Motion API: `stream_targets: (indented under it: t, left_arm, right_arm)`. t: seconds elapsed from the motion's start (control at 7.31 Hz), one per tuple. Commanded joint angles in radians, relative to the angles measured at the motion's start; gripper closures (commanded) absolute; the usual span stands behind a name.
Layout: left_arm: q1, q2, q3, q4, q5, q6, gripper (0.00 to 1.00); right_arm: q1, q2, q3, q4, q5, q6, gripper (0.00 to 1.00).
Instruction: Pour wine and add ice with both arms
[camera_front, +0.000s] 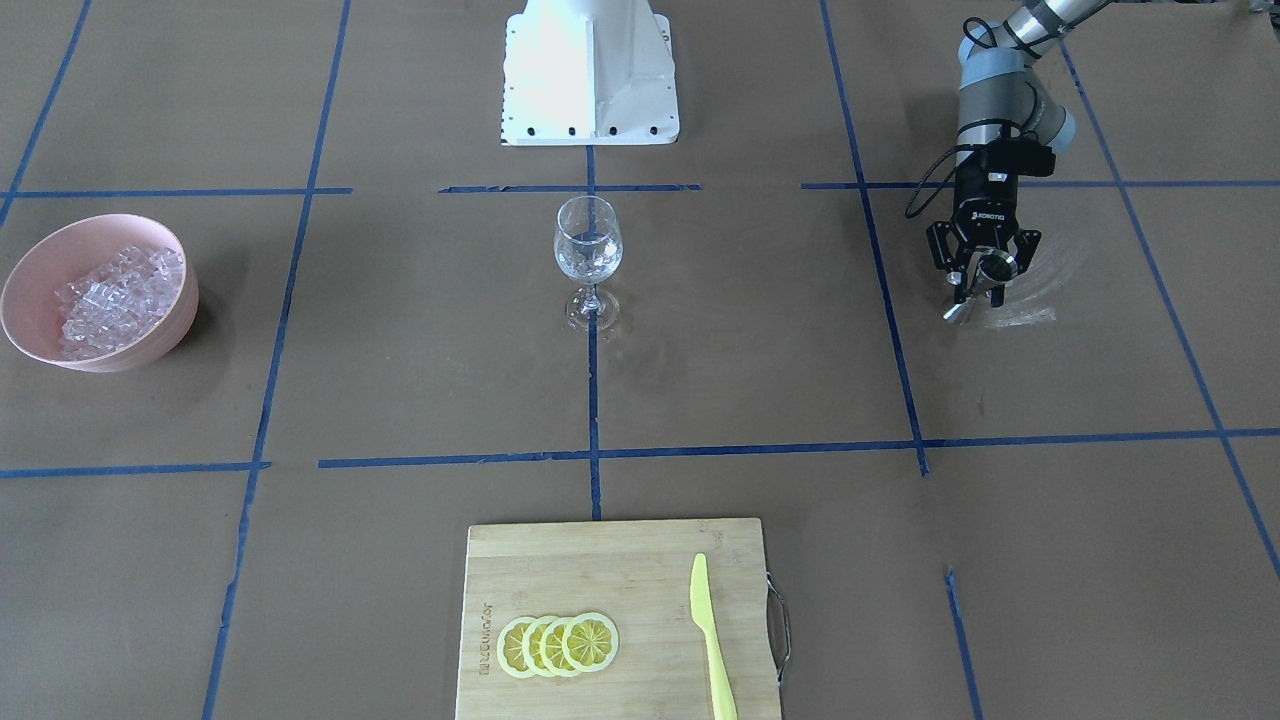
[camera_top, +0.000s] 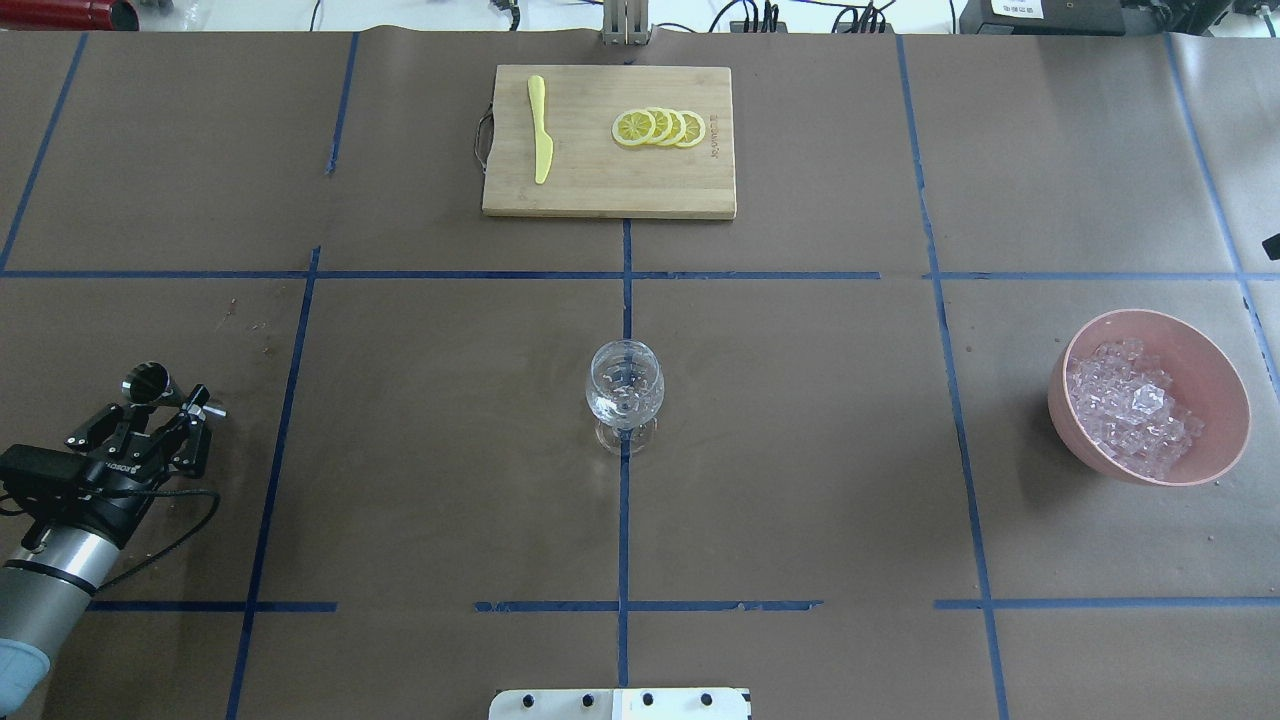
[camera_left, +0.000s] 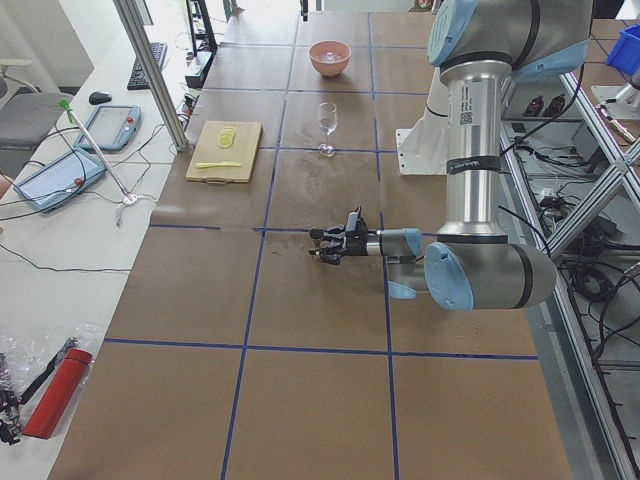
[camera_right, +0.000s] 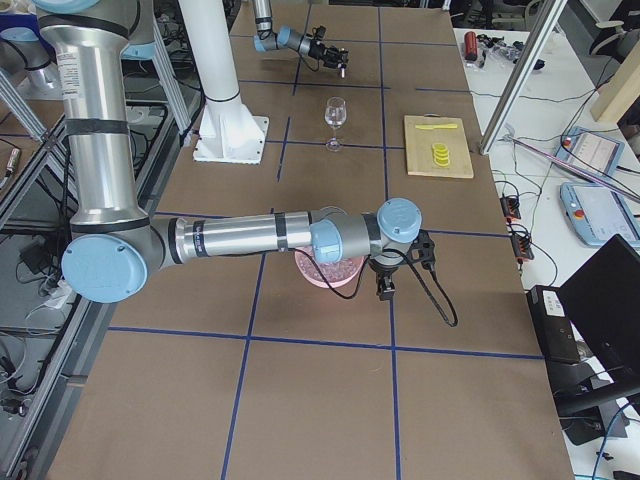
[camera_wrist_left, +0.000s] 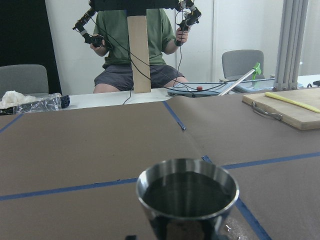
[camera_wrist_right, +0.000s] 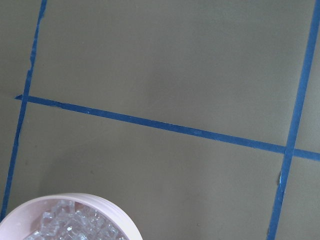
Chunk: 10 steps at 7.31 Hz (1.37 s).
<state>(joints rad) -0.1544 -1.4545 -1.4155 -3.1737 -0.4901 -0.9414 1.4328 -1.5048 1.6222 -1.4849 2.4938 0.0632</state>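
Left arm: out at the robot's left end of the table, wrist low over the brown paper.
Left gripper: closing on a steel jigger. The cup stands mouth up, and there's dark liquid in it!
Right arm: stretched out flat above the table towards the other end.
Right gripper: pointing down just beside the bowl. It shows only in the side view, with the jaws wide open.
Ice: heaped in the pink bowl at the robot's right end. The right wrist camera catches the bowl's rim and some cubes at its bottom edge.
Glass: upright at the table's centre on the blue tape line, well apart from both grippers.
Board: on the far side from the robot, with lemon slices overlapping in a row and a yellow knife lying beside them.
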Motion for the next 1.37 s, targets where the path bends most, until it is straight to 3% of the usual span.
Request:
stream_targets:
  t: [0.0, 0.27, 0.68, 1.23]
  left_arm:
    - [0.001, -0.001, 0.001, 0.0, 0.001, 0.003, 0.73]
    - [0.0, -0.004, -0.005, 0.0, 0.001, 0.003, 0.98]
    - [0.0, -0.004, -0.022, -0.008, 0.001, 0.003, 1.0]
    - [0.001, -0.015, -0.179, -0.008, -0.016, 0.155, 1.0]
  right_arm:
    - [0.0, 0.0, 0.001, 0.0, 0.0, 0.001, 0.0]
    - [0.001, -0.002, 0.002, 0.0, 0.0, 0.001, 0.0]
    - [0.0, -0.002, 0.002, 0.0, 0.0, 0.003, 0.0]
    - [0.0, 0.0, -0.002, 0.0, 0.0, 0.003, 0.0]
